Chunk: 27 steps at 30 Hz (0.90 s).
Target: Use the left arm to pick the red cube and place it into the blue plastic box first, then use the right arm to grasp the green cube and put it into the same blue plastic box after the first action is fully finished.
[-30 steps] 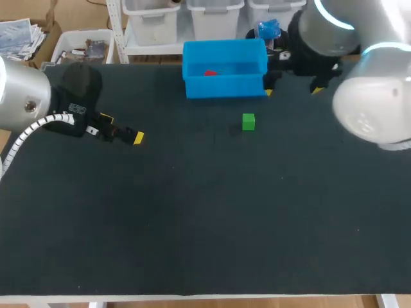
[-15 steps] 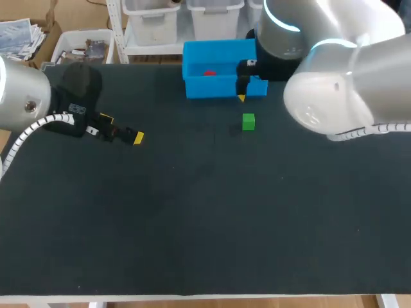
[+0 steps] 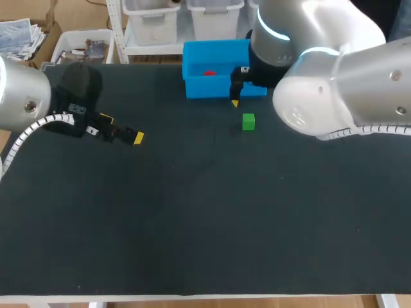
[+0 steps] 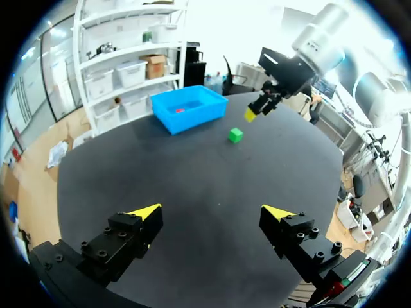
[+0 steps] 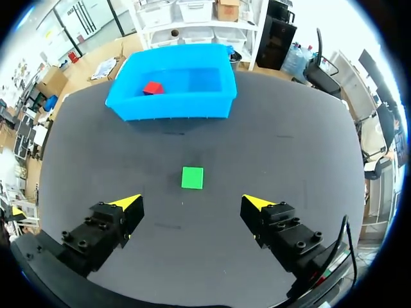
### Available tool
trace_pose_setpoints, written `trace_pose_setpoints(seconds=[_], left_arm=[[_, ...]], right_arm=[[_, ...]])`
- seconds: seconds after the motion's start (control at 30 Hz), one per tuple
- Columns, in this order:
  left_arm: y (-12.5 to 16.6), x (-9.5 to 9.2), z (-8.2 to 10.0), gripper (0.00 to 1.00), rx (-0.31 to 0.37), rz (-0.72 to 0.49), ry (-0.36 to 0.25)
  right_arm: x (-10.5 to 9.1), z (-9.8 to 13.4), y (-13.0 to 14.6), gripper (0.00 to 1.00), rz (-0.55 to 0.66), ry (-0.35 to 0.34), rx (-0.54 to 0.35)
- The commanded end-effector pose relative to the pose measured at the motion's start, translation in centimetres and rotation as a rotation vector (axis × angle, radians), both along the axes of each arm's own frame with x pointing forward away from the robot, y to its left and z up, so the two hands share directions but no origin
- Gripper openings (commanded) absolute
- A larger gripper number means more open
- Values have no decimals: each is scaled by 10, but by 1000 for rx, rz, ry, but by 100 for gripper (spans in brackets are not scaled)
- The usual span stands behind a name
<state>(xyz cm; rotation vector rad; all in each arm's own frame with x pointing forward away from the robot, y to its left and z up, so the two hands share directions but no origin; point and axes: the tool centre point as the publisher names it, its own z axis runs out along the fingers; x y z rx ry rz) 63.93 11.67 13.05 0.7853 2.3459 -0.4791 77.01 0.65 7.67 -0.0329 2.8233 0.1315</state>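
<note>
Two cubes, two very different spots: the red cube sits inside the blue plastic box, toward its left end as the head camera sees it, and the green cube lies out on the black table, near the box's front wall but clear of it. Over to the right arm, which comes in from the right and crosses in front of the box's right end. The right gripper hangs above the table, and in the head view its one visible yellow tip shows just beside the box's front wall, close to the green cube and not touching it. From its own wrist camera the fingers are spread wide with nothing between them. The green cube lies on the table ahead of the tips, lined up with the gap, and the box with the red cube stands beyond it. On the other side, the left gripper hangs over the table's left part, well apart from both cubes and the box. Its fingers are also spread wide and it holds nothing, with only dark tabletop showing between the yellow tips.
</note>
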Motion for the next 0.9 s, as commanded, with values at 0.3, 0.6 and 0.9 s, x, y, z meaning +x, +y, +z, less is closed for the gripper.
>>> trace_pose_setpoints(seconds=[0.3,0.6,0.9], left_arm=[[1,0,-1,100,-5,-4,-2],[1,0,-1,100,-5,-4,-2],[1,0,-1,100,-5,-4,-2]], right_arm=[[17,-38,6,100,11,15,-20],[23,-61,7,100,13,50,-46],[27,-71,10,100,20,62,-60]])
